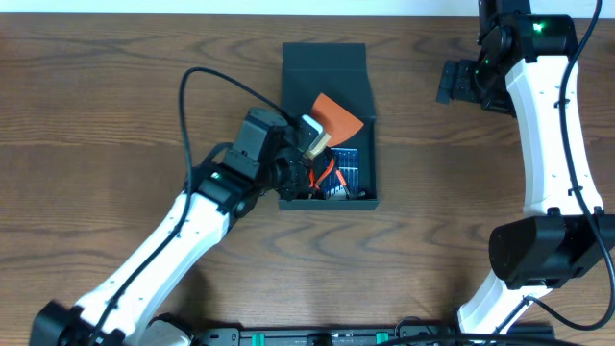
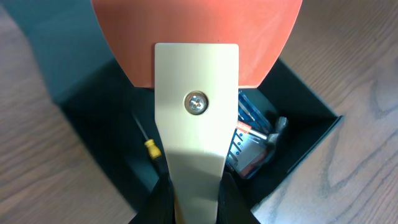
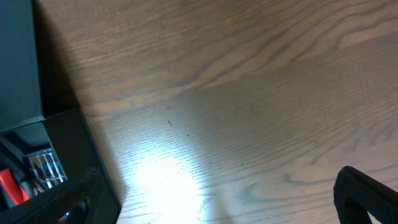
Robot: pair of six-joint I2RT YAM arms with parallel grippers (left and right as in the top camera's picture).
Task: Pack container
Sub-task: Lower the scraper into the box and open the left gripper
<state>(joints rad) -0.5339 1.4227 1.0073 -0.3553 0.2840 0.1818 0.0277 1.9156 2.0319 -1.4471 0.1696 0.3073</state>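
Note:
The dark teal-green container (image 1: 325, 67) stands open at the table's middle, lid flap lying back. My left gripper (image 1: 300, 154) is shut on the cream handle of a scraper (image 1: 338, 117) with an orange blade, held tilted over the container's left side. In the left wrist view my fingers (image 2: 196, 196) clamp the handle (image 2: 196, 124) above the box (image 2: 311, 115). Inside lie a small blue case (image 1: 348, 171), red-handled pliers (image 1: 325, 179) and a yellow-tipped screwdriver (image 2: 151, 149). My right gripper (image 1: 450, 84) is open and empty, to the right of the container (image 3: 68, 155).
Bare wood table (image 3: 249, 93) lies under the right gripper (image 3: 217, 211). The left arm's black cable (image 1: 207, 82) loops over the table left of the container. The right arm's base stands at the front right (image 1: 543, 250).

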